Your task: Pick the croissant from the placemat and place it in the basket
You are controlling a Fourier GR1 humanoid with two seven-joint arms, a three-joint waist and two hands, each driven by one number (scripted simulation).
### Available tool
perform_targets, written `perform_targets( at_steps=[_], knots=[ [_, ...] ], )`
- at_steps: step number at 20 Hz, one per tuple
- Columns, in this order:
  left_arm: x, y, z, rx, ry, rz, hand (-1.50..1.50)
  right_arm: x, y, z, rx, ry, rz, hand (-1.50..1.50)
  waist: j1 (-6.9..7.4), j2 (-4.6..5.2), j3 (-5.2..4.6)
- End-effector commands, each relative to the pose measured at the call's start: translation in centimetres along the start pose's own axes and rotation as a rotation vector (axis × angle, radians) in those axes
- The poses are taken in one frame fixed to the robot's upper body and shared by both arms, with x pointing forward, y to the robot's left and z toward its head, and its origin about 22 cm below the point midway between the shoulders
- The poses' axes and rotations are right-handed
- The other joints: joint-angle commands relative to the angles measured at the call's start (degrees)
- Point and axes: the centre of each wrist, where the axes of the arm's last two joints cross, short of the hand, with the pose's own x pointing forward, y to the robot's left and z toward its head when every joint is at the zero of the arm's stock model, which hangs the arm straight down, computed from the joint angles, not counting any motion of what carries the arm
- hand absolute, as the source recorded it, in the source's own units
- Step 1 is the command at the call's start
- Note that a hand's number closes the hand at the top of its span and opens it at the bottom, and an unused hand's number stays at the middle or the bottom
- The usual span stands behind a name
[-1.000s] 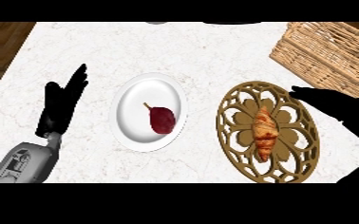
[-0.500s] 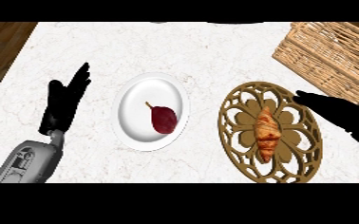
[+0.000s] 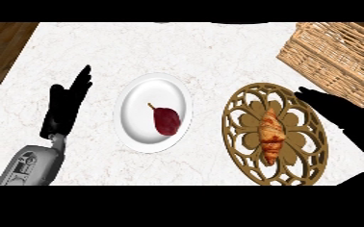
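Note:
A golden-brown croissant (image 3: 271, 133) lies lengthwise on the middle of a round, gold openwork placemat (image 3: 245, 149) at the right of the marble counter. The wicker basket (image 3: 327, 55) stands at the far right corner, partly cut off by the view's edge. My right hand (image 3: 335, 111) comes in from the right edge, fingers straight, hovering over the placemat's right rim, a little to the right of the croissant and apart from it. My left hand (image 3: 65, 107) rests open at the left of the counter, fingers pointing up.
A white plate (image 3: 135, 110) in the middle of the counter holds a dark red pear-shaped fruit (image 3: 166, 120). The counter's left edge borders brown wood flooring (image 3: 14, 41) at the upper left.
My right hand has shifted slightly down and toward the croissant over the placemat's right rim. The left hand has barely moved.

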Motion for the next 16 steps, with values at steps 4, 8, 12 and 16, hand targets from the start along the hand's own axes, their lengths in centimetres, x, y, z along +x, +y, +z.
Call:
perform_targets(
  at_steps=[4,8,12,16],
  knots=[
    [0.6,1.3,0.1,-0.011,-0.008,0.005,0.00,-1.5,2.5,-2.9,0.013,0.012,-0.044,-1.50,0.19,0.03,0.01],
    [0.9,-0.2,0.4,-0.009,-0.003,-0.007,0.00,-0.8,4.0,-3.4,0.032,0.006,-0.040,-1.50,0.04,-0.02,0.00],
    [-0.8,-0.7,0.2,-0.006,0.013,0.008,0.00,-1.7,6.0,-3.8,0.032,0.007,-0.017,-1.50,-0.06,0.00,0.00],
    [0.4,1.1,-0.8,-0.018,0.003,-0.003,0.00,-1.9,6.4,-5.5,0.005,-0.011,-0.020,-1.50,-0.06,0.01,-0.01]
  ],
)
